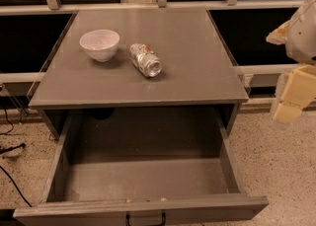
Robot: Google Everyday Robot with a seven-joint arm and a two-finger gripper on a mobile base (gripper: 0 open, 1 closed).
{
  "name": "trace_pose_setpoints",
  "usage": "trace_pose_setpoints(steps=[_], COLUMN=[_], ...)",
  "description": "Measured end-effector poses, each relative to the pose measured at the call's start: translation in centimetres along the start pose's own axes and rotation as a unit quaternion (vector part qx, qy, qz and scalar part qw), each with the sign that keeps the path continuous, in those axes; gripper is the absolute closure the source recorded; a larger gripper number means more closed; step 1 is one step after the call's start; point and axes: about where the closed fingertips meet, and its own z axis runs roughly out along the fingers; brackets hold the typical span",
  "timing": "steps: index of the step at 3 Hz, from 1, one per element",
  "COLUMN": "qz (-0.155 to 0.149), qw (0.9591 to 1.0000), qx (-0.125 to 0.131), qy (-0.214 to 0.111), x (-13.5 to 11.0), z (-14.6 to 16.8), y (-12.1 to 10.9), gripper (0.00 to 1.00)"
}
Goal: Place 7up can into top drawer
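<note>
We see the 7up can (145, 60) lying on its side on the cabinet top (192, 67), just beside the white bowl (99, 44). The top drawer (143, 178) stands pulled open below. The gripper (287, 112) hangs at the right edge, well apart from the can and carrying nothing; it is set fully open. We judge that a careless approach could nudge the can into rolling, knock the bowl, or slip on the dented body.

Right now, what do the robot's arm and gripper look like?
At the frame's right edge, beside the cabinet, the gripper is blocky, flat-sided and pale cream-yellow. The arm above it is a rounded off-white shell. No cables or markings show.
</note>
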Motion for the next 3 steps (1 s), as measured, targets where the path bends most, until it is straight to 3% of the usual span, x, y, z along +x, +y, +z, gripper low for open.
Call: trace_pose_setpoints(steps=[2, 3], qz=[0.009, 0.023], qw=[0.9998, 0.999], qx=[0.011, 0.034], qy=[-0.011, -0.02], x=[-1.1, -2.7], z=[0.3, 1.0], y=[-1.0, -2.9], gripper=[0.0, 0.0])
